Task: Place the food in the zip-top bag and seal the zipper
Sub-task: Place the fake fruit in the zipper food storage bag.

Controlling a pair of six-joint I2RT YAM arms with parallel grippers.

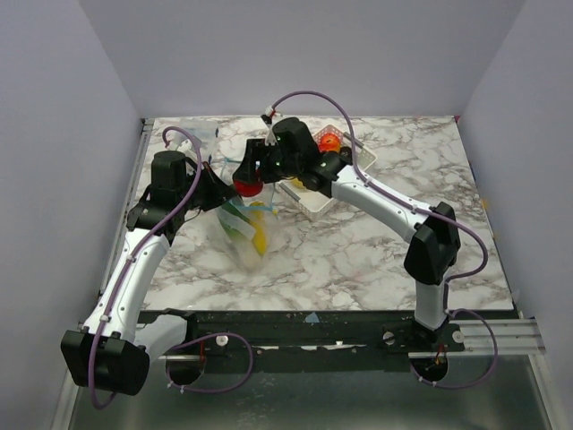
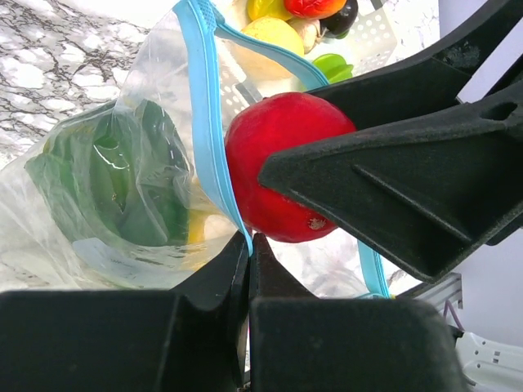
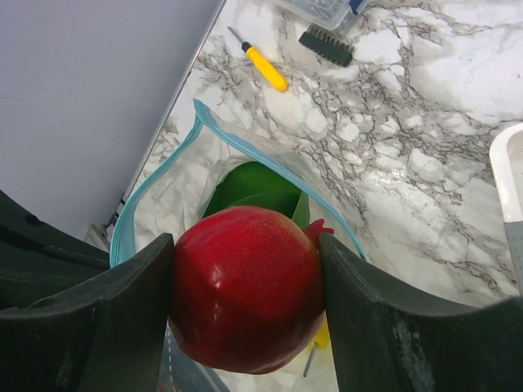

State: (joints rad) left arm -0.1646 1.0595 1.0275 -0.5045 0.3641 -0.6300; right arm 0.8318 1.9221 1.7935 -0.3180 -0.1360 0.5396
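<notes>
My right fingers clamp the glossy red fruit over the clear blue-rimmed bag that my left fingers pinch; next, lower and release.

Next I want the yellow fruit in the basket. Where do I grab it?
Best pinch the yellow fruit across its rounded middle, coming down from above: the white basket and neighbouring pieces crowd its sides. The right hand must release the red fruit first.

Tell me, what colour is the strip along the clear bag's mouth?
Light blue; the zipper strip shows best in the left wrist view.
</notes>
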